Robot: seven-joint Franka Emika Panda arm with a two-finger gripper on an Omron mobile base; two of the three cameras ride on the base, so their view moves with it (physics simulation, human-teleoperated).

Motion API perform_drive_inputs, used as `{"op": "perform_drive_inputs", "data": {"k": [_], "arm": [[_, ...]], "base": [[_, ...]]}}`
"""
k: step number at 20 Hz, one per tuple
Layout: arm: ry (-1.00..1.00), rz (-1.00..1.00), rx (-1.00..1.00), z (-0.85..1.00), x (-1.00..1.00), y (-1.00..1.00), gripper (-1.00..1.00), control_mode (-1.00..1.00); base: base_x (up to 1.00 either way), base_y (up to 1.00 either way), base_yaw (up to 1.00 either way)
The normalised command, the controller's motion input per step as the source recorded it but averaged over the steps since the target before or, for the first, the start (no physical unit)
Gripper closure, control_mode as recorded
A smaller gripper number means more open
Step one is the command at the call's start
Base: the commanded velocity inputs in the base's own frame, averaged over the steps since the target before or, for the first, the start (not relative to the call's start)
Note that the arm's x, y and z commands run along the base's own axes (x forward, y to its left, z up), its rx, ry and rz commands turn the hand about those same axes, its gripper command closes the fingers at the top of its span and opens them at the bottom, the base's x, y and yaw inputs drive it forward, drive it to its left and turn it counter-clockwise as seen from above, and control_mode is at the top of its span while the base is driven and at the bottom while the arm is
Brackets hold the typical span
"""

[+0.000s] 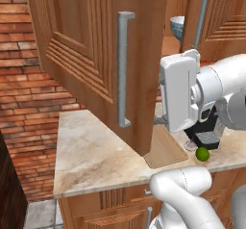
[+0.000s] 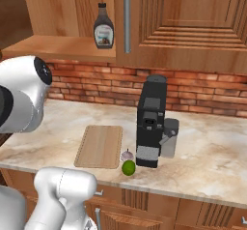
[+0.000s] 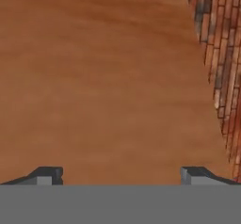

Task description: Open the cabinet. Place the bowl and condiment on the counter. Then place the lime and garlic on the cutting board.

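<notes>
- Your gripper (image 3: 121,175) stands wide apart, two small dark finger tips with nothing between them; it faces a smooth brown wood surface at close range, with a strip of red brick wall (image 3: 225,77) at one edge.
- Cabinet (image 1: 91,50): warm brown wood, raised-panel doors, long grey metal bar handles. You'll see the left door swung out toward the camera in the left base view; the shelf inside is exposed.
- Bowl (image 1: 177,27): round, white with blue pattern, sits on the cabinet shelf between the two doors.
- Condiment bottle (image 2: 103,27): dark brown, black cap, pale label, upright on the open shelf just left of the shut door's handle.
- Counter (image 2: 212,161): cream marble-look stone, light brown veining.
- Cutting board (image 2: 99,146): flat pale wood, rounded corners, darker rim, lying on the counter left of the black coffee machine (image 2: 150,122).
- Lime (image 2: 128,167): bright green ball on the counter near the front edge, off the board.
- Garlic (image 2: 126,155): whitish-pink bulb, pointed top, just behind the lime, beside the board's right edge.
</notes>
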Motion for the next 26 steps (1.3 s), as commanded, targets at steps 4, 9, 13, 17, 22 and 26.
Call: {"op": "perform_drive_inputs", "data": {"k": [4, 9, 13, 17, 22, 26], "arm": [[0.07, 0.12, 0.01, -0.03, -0.19, 0.73, -1.00, -1.00], [0.10, 0.11, 0.01, -0.07, -0.05, 0.71, -1.00, -1.00], [0.11, 0.08, 0.00, -0.12, 0.00, 0.63, -1.00, -1.00], [0.11, 0.05, 0.00, -0.12, 0.00, 0.58, -1.00, -1.00], [0.08, 0.02, 0.00, -0.10, 0.04, 0.59, -1.00, -1.00], [0.12, 0.01, -0.01, -0.02, 0.06, 0.52, -1.00, -1.00]], "base": [[0.00, 0.00, 0.00], [0.00, 0.00, 0.00], [0.00, 0.00, 0.00], [0.00, 0.00, 0.00], [0.00, 0.00, 0.00], [0.00, 0.00, 0.00]]}}
